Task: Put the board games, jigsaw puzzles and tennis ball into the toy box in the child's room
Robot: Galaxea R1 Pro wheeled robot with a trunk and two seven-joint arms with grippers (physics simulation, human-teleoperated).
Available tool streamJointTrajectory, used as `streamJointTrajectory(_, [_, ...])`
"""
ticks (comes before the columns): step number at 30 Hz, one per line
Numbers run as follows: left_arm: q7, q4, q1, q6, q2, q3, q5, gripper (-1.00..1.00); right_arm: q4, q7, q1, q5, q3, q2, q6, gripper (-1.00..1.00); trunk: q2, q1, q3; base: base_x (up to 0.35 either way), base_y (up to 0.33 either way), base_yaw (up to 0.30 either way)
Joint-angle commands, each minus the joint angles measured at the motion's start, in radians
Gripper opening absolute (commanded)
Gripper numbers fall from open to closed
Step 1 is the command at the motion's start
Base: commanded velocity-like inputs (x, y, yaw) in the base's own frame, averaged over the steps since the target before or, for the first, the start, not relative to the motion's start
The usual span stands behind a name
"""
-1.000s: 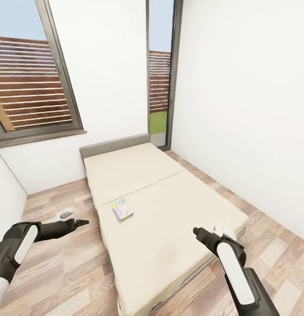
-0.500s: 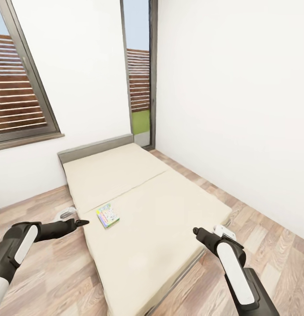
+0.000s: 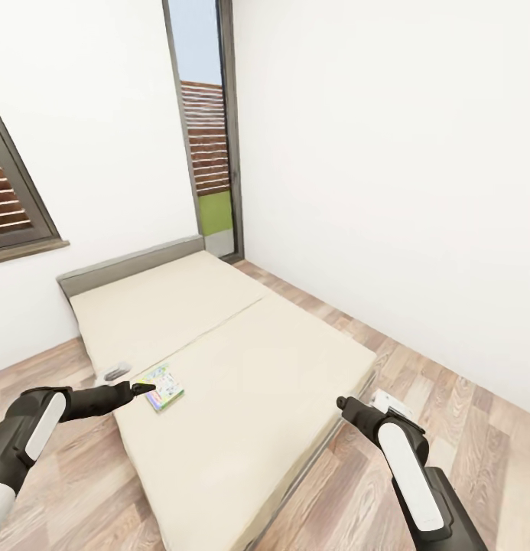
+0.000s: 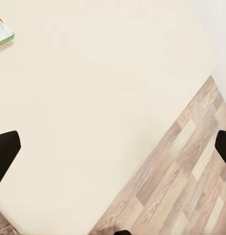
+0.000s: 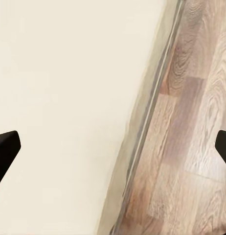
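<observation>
A colourful cartoon-covered board game (image 3: 164, 386) lies flat on the beige sheet of the bed (image 3: 242, 367), near the bed's left edge; its corner shows in the left wrist view as the board game (image 4: 2, 32). My left gripper (image 3: 144, 389) hovers open just left of the game, over the bed's edge, and my left gripper (image 4: 113, 147) has nothing between its fingers. My right gripper (image 3: 343, 403) hangs open and empty over the bed's near right corner; my right gripper (image 5: 113, 147) looks down on sheet and frame. The table, toy box, jigsaw puzzles and tennis ball are out of view.
Wood-plank floor (image 3: 448, 398) runs along the bed's right side up to a white wall (image 3: 387, 191). A tall narrow window (image 3: 207, 145) stands behind the grey headboard (image 3: 127, 264). Small white or grey shapes by my grippers, one left (image 3: 115, 373), one right (image 3: 390, 399), move with them and are not loose objects on the floor.
The whole picture has slid left, so the camera has turned right. The board game now sits right beside my left gripper's tip. Both arms keep the same pose.
</observation>
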Motion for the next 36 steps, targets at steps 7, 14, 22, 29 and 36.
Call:
streamJointTrajectory(7, [-0.004,0.000,-0.001,0.005,0.000,0.002,-0.001,1.00,-0.001,-0.010,-0.001,-0.009,0.001,0.000,0.001,1.00,-0.002,0.001,-0.005,0.002,0.129,-0.262])
streamJointTrajectory(14, [-0.005,0.000,-0.001,0.005,0.000,0.002,-0.001,1.00,-0.002,-0.010,-0.001,-0.009,0.001,0.000,0.001,1.00,-0.002,0.001,-0.008,0.000,0.157,-0.231])
streamJointTrajectory(22, [-0.005,0.000,-0.001,0.005,0.000,0.002,-0.001,1.00,-0.002,-0.009,-0.001,-0.009,0.002,0.000,0.001,1.00,-0.002,0.001,-0.008,0.000,0.049,-0.057])
streamJointTrajectory(29, [-0.004,0.000,-0.001,0.005,0.000,0.002,-0.001,1.00,-0.002,-0.009,-0.001,-0.009,0.002,0.000,0.001,1.00,-0.002,0.001,-0.008,-0.013,0.048,-0.017])
streamJointTrajectory(36, [-0.004,0.000,-0.001,0.005,0.000,0.002,-0.001,1.00,-0.002,-0.009,-0.001,-0.009,0.002,0.000,0.001,1.00,-0.002,0.001,-0.008,-0.091,0.205,-0.167])
